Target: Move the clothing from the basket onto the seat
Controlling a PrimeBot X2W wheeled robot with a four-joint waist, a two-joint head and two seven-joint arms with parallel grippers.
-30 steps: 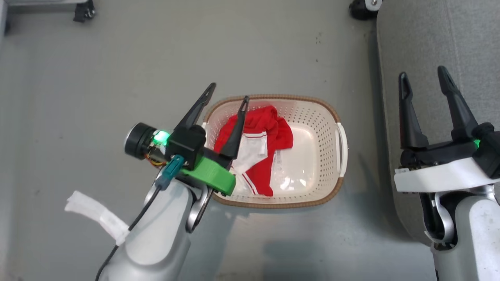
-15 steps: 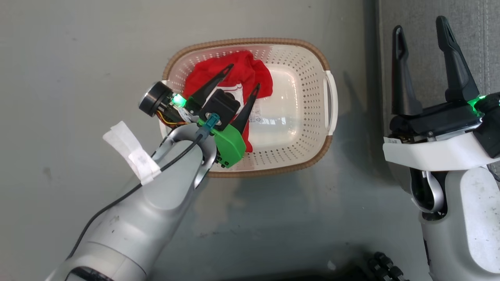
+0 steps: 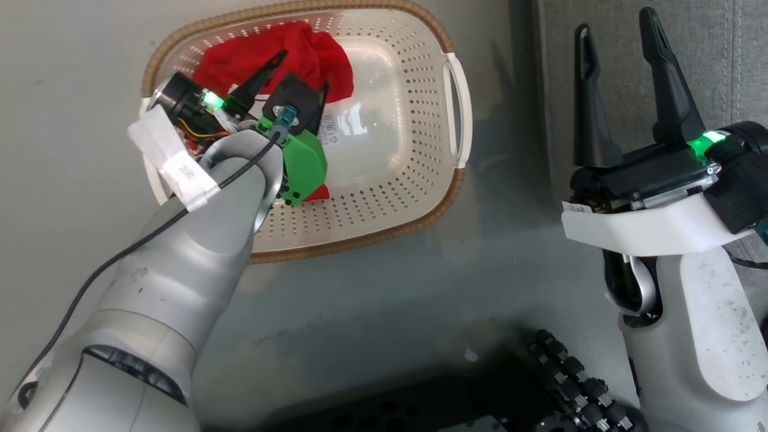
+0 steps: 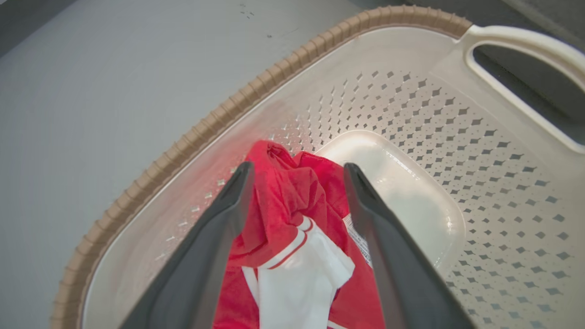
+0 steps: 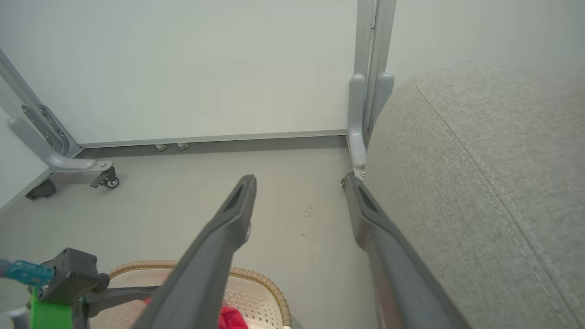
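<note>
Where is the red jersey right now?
In the head view, the red jersey lies bunched in the left end of the cream basket on the floor, just below the open fingers of the left end effector.

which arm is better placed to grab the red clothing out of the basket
Left. The left gripper is open inside the basket, its fingers either side of the red clothing. The right gripper is open too but over by the seat, apart from the basket.
</note>
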